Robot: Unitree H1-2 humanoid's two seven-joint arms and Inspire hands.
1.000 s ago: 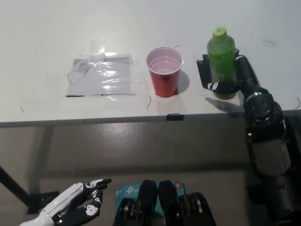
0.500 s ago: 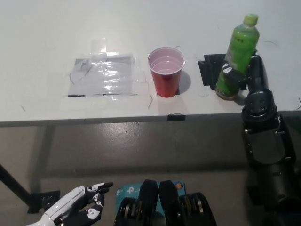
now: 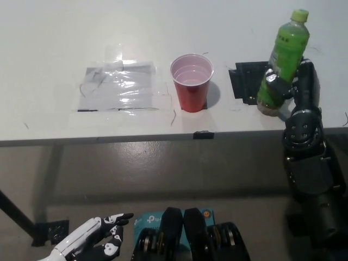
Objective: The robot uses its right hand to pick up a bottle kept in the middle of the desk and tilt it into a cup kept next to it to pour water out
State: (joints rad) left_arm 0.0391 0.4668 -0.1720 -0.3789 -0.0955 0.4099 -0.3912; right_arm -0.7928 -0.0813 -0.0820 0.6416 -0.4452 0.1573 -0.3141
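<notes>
A green bottle (image 3: 285,54) with a green cap is in my black right hand (image 3: 288,87), which is shut on its lower part. The bottle leans a little to the right, at the right end of the black mat (image 3: 247,81) on the white desk (image 3: 163,32); I cannot tell whether its base touches the desk. A red cup (image 3: 191,81) with a pale inside stands upright left of the mat, well apart from the bottle. My white left hand (image 3: 89,244) rests low at the picture's lower left, below the desk, fingers apart and holding nothing.
A clear plastic sheet (image 3: 119,87) lies flat on the desk left of the cup. A small black tape piece (image 3: 202,134) marks the desk's front edge. Grey floor shows below the desk edge.
My right hand has moved the bottle a little to the right, tilting it slightly. The cup has stayed put. The left hand has sunk a little.
</notes>
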